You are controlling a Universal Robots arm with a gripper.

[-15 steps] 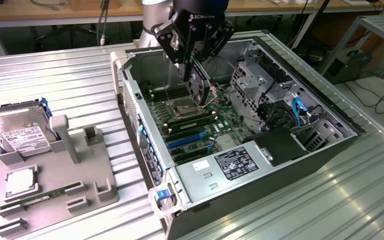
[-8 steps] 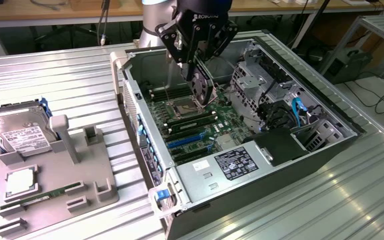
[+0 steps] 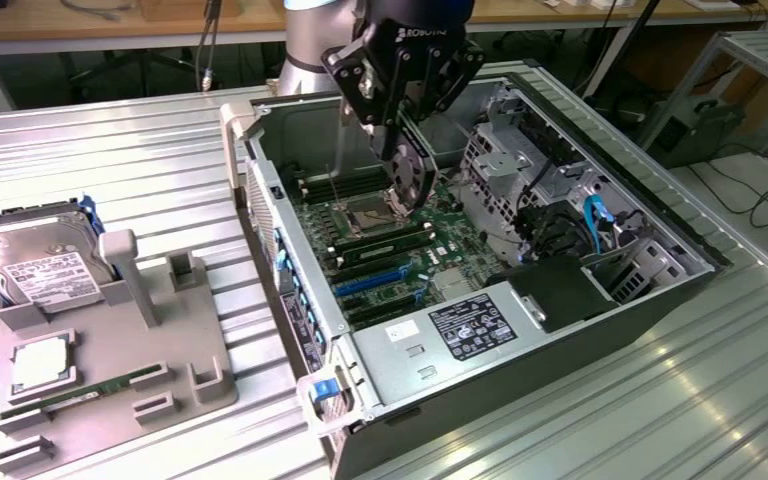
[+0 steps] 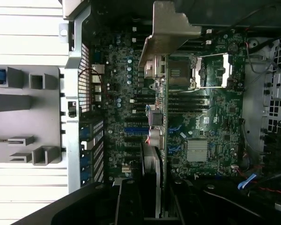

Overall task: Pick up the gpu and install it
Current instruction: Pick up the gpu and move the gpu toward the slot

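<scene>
The gripper (image 3: 402, 140) is clamped on the gpu (image 3: 411, 180), one finger on each flat face of the card. The gpu stands on edge inside the open computer case (image 3: 264, 190), which lies on its side on the ribbed metal surface (image 3: 131, 160). The card hangs over the motherboard (image 3: 411, 250), close beside the processor socket (image 3: 364, 212) and above the dark memory slots – whether its lower edge touches the board cannot be told. In the wrist view the card is seen edge-on, with its pale metal bracket (image 4: 171, 26) at the end away from the gripper. The power supply (image 3: 471, 330) sits at the near end of the case. At the exterior view's left a grey holder (image 3: 131, 350) carries a hard drive (image 3: 37, 265) and a green memory stick (image 3: 84, 392) – well apart from the case.
</scene>
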